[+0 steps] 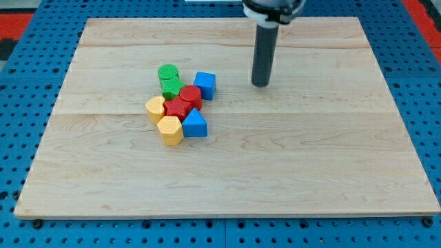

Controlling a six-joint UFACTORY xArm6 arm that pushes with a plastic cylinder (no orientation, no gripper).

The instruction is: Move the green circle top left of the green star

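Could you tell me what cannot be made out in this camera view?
- The green star: its shape is unclear, packed between the green circle and a red block.
- The arm above the rod: cut off by the view's top edge.
- My tip shows, to the right of the blue cube.

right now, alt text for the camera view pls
My tip rests on a wooden board, right of a tight cluster: green circle, green star, blue cube, two red blocks, two yellow blocks, blue triangle.
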